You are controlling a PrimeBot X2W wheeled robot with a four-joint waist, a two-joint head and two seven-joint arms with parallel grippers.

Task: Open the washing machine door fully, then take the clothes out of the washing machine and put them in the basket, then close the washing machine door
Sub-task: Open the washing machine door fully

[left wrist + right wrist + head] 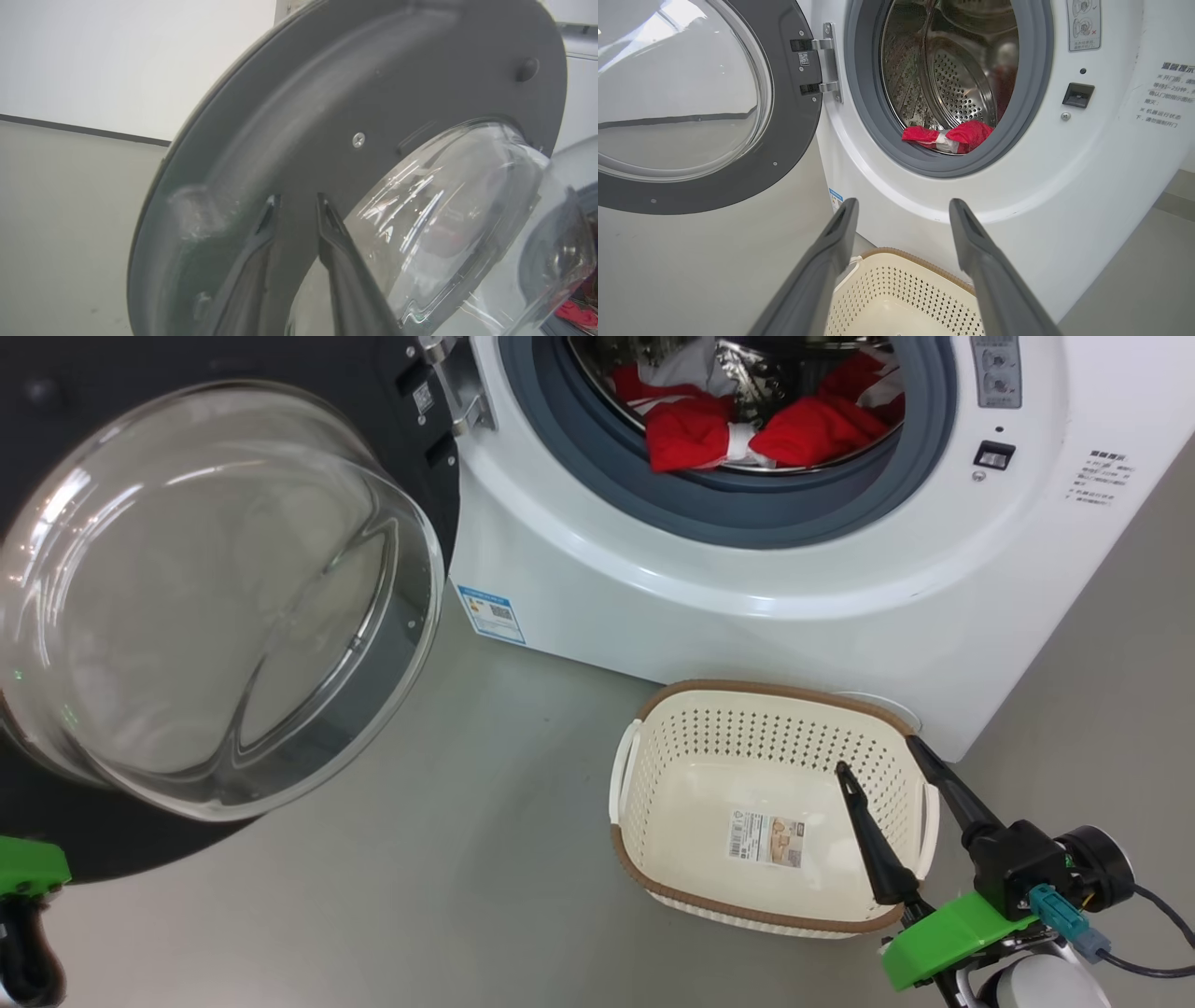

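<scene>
One round black-rimmed glass door (215, 607) stands swung wide, giving access to the one white front-loading washing machine (747, 607); by the door's inner face our left gripper (297, 199) has fingers slightly parted, holding nothing. In the drum (957, 79) lie red white-striped fabric clothes (691, 434), seemingly two bundles. Our right gripper (878, 754) hangs spread and empty above the single cream perforated plastic basket (766, 689), poised to fetch them

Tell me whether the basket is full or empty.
Empty. The basket shows its bare bottom and paper label, and the red clothes lie inside the washing machine.

The washing machine door (215, 607) is cut by the left edge; printed labels (1103, 478) unreadably small.
</scene>
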